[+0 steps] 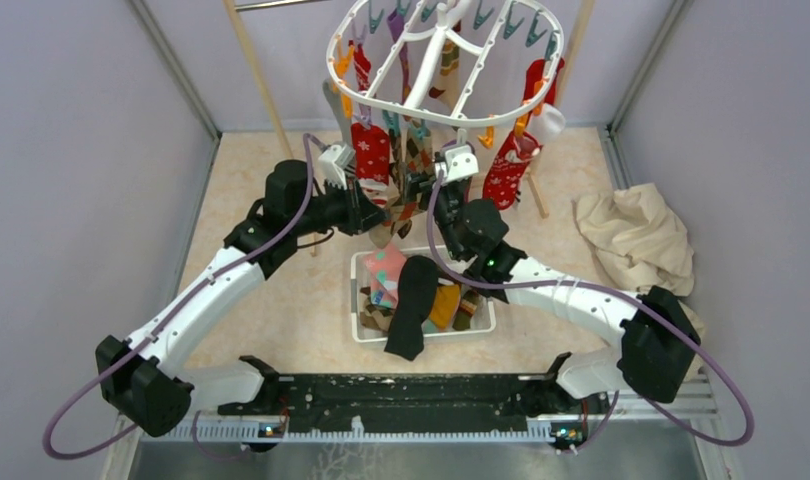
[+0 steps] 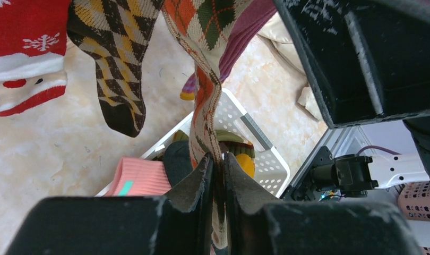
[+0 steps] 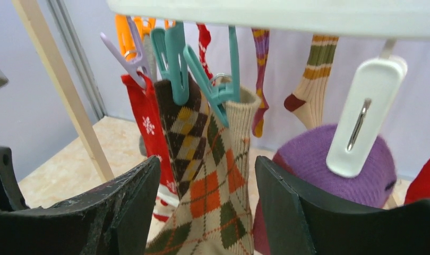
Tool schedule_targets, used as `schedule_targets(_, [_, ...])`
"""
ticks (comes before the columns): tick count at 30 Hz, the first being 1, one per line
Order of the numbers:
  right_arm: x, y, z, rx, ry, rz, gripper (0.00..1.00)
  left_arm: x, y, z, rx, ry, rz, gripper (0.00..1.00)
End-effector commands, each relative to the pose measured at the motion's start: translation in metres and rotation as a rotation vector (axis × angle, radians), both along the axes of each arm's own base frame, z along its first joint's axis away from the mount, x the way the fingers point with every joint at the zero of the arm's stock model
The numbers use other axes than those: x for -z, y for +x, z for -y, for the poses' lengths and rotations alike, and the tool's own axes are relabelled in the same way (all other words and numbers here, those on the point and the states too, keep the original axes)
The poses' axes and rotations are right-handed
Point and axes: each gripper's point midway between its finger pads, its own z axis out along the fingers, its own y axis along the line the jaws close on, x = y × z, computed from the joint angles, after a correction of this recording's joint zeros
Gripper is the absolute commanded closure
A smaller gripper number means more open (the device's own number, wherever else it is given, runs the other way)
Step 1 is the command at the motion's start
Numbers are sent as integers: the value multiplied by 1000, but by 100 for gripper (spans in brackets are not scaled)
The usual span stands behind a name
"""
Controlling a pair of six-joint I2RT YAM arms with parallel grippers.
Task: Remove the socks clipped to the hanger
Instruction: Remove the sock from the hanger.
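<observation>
The white oval hanger hangs at the back with several socks on coloured clips. My left gripper is shut on the lower part of a beige argyle sock with orange and green diamonds, above the basket. My right gripper is open, its fingers either side of the same sock just below the teal clip that holds its cuff. A brown argyle sock hangs beside it on another teal clip. In the top view both grippers meet under the hanger's front rim.
A white slotted basket holds several socks, with a black sock draped over its front edge. A red snowflake sock, a purple sock and a white clip hang close by. Wooden poles stand behind. A cream cloth lies right.
</observation>
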Motion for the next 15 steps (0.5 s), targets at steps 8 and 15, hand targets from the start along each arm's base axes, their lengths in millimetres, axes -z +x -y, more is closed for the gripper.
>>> schedule_targets(8, [-77, 1, -9, -6, 136, 152, 34, 1, -10, 4, 43, -20, -8, 82])
schedule_targets(15, [-84, 8, -11, -3, 137, 164, 34, 0, -12, 3, 47, -19, -2, 82])
